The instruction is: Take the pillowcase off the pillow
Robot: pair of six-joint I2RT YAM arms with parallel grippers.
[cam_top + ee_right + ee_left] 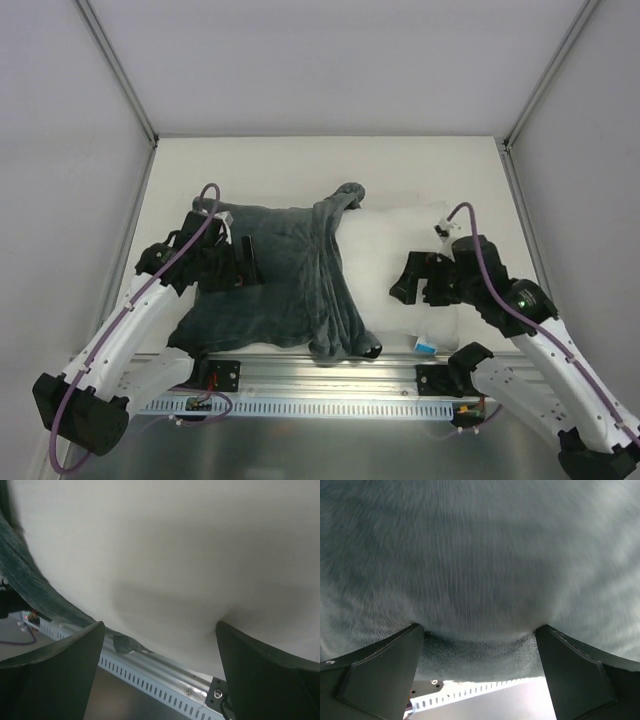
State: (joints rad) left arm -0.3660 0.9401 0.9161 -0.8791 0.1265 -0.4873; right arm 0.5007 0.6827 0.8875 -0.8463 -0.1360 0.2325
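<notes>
Jaws wide; pillowcase [270,290] half-covers pillow [392,258], rail [300,376] near.

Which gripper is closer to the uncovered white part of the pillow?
Right. The right gripper is open over the bare pillow; the left gripper is open over the pillowcase, on the covered end.

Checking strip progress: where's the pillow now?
Top view: the pillow lies right of centre, its left part inside the pillowcase, its bare right part at the right gripper.
</notes>
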